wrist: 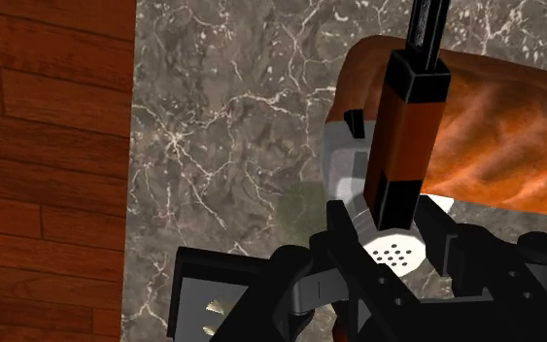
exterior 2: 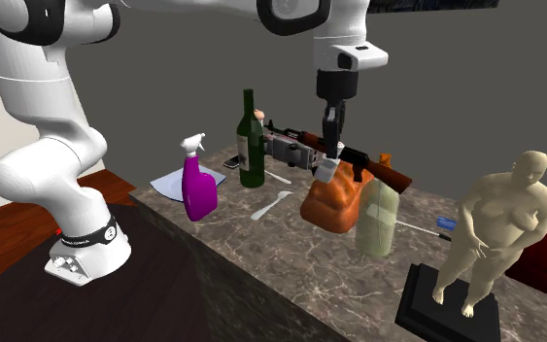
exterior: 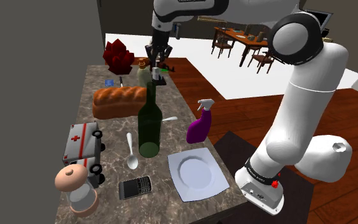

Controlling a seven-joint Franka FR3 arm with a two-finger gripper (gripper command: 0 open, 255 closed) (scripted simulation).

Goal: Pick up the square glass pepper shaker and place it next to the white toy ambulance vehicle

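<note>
The pepper shaker (wrist: 394,253) is a small square pale block with a perforated round top. My gripper (wrist: 394,238) is shut on it, one black finger on each side. In the second exterior view the gripper (exterior 2: 329,167) holds the shaker (exterior 2: 326,175) above the counter, in front of the bread loaf (exterior 2: 334,204). The gripper (exterior: 156,65) hangs over the far end of the counter in the shoulder view. The white toy ambulance (exterior: 82,143), marked with red crosses, stands near the counter's left edge, well towards the near end.
On the marble counter (exterior: 114,137) are a green wine bottle (exterior: 149,124), a purple spray bottle (exterior: 199,124), a white plate (exterior: 196,173), a spoon (exterior: 131,153), a phone (exterior: 136,187) and a mushroom-shaped grinder (exterior: 75,184). A toy rifle (wrist: 407,126) is held up at the gripper with the shaker. A statue (exterior 2: 495,228) stands at the counter's far end.
</note>
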